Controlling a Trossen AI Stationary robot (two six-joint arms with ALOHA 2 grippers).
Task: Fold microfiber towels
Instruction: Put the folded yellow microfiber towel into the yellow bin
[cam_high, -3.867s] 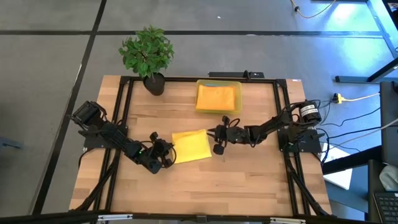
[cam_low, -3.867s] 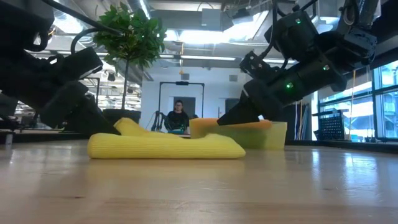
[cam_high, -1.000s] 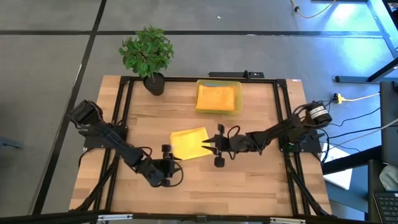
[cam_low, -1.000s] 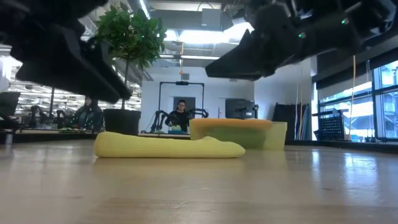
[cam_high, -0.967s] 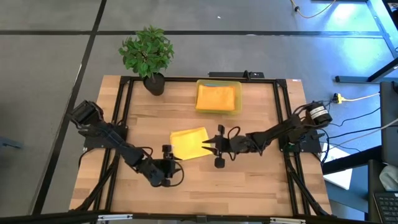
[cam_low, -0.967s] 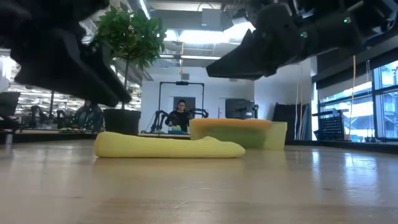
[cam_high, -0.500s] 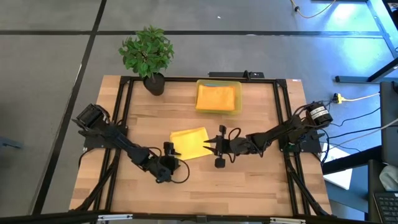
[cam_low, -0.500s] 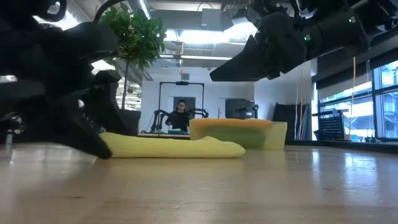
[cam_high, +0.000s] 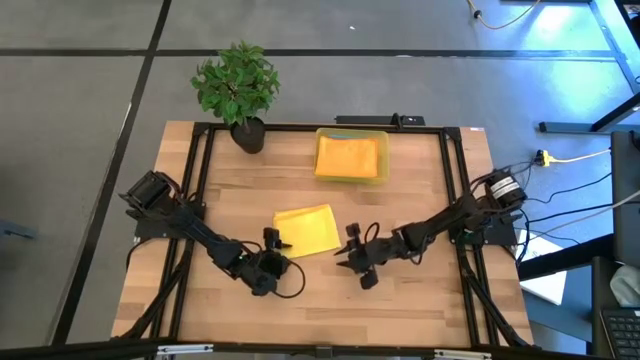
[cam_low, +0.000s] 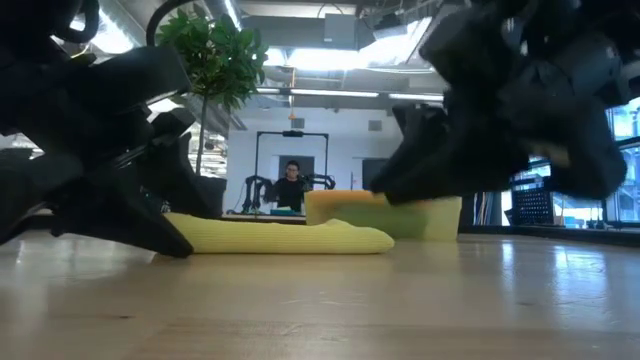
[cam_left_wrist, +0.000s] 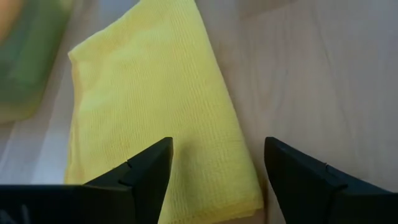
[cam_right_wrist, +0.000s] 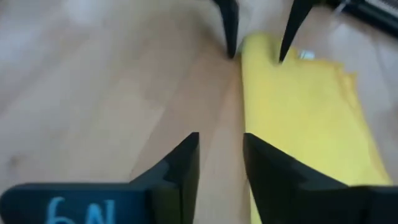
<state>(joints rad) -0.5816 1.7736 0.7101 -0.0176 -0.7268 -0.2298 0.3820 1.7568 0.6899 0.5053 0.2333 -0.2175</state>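
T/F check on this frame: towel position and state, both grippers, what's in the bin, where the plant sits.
1. The yellow towel lies folded on the table. True.
2. The left gripper is shut on the towel. False: its fingers are open at the towel's near edge.
3. The right gripper holds nothing. True.
4. The yellow bin is empty. False: an orange towel lies in it.
5. The potted plant stands at the table's near edge. False: far left corner.

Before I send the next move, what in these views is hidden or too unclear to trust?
- Yellow towel, low view: the left gripper covers its left end.
- Same towel, left wrist view: its near edge is cut off behind the fingers.
- Yellow bin, high view: only an orange cloth shows; anything beneath is hidden.
- Right gripper, low view: motion-blurred, jaws unreadable there.
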